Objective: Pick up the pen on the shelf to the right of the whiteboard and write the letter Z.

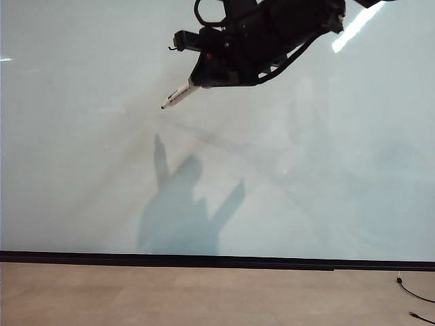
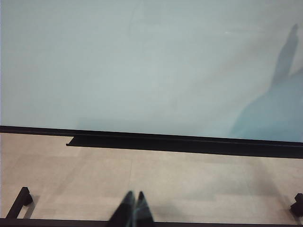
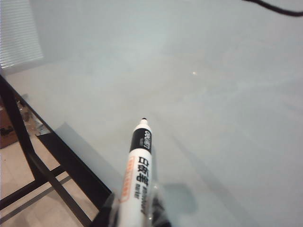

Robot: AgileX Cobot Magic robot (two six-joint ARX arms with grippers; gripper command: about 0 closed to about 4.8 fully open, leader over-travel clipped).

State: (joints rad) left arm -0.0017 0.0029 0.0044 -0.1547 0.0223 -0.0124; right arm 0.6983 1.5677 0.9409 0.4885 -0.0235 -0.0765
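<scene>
Two grippers are showing: the left gripper (image 2: 132,210), fingers pressed together and empty, is hanging low before the whiteboard (image 1: 81,170). The right gripper (image 1: 204,78) is clamping one pen (image 1: 180,94), white with a black band and dark tip, just off the whiteboard's upper part.

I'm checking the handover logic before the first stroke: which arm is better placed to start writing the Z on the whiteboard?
Right, probably. The right gripper is shut on the pen, tip aimed at the whiteboard, no Z yet. The left gripper is shut, empty, low over the floor.
</scene>
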